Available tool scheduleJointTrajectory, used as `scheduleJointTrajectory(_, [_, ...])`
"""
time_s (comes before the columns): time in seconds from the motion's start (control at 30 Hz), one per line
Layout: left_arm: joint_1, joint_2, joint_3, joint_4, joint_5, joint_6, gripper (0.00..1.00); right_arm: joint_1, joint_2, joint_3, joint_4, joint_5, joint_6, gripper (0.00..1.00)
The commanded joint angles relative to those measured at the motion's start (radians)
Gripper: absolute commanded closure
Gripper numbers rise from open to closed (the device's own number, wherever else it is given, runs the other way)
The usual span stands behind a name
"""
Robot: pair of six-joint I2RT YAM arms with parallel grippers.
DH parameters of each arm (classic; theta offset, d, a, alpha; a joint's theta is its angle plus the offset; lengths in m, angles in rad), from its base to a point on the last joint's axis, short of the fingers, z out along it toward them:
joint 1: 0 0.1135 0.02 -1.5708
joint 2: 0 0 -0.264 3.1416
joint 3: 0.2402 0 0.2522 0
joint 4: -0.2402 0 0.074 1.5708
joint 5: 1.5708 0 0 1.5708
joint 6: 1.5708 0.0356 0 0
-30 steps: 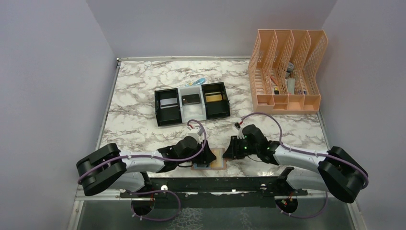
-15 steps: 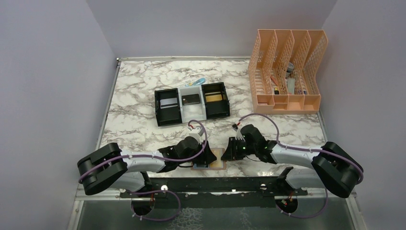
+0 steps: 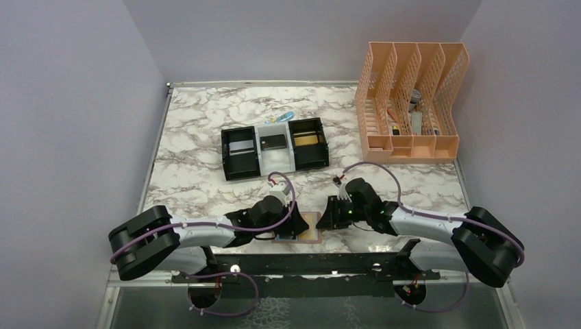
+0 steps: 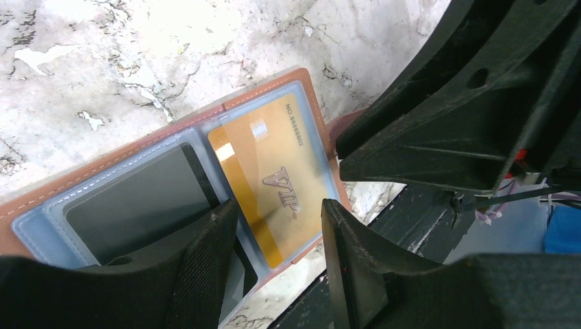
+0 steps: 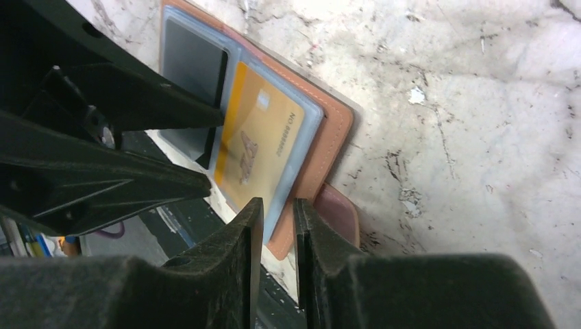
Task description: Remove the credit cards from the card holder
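- The white marble-veined counter fills the overhead view, and a peach plastic lattice file rack stands at its upper right.
- At centre, the black-and-white three-compartment tray holds a silvery card, a dark card and a gold card, one per compartment.
- The left jaws stand spread, fingers low over the holder, pinching nothing we can see.
- The right jaws are nearly pressed together, fingers at the holder's right edge. We cannot tell whether they pinch the pocket.
- The tan leather bifold card holder lies open at bottom centre of the overhead view, between both arms.
- A gold-orange VIP card and a dark grey card sit in its pale blue pockets. We judge the task partly done, with at least these two left.
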Motion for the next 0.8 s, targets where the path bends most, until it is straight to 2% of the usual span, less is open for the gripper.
scheduleJointTrajectory(0.0, [-0.006, -0.013, -0.021, -0.028, -0.032, 0.002, 0.48, 0.004, -0.053, 0.065, -0.056, -0.021, -0.033, 0.76])
scheduleJointTrajectory(0.17, [-0.006, 0.003, -0.015, -0.028, -0.028, 0.003, 0.48, 0.005, -0.045, 0.052, 0.011, -0.065, -0.02, 0.75])
scheduleJointTrajectory(0.5, [-0.008, 0.041, -0.003, -0.027, -0.014, -0.001, 0.48, 0.004, 0.178, -0.108, 0.135, 0.024, 0.021, 0.77])
scheduleJointTrajectory(0.77, [-0.009, 0.039, -0.023, -0.027, -0.065, -0.042, 0.48, 0.004, 0.175, -0.152, 0.161, 0.063, 0.075, 0.79])
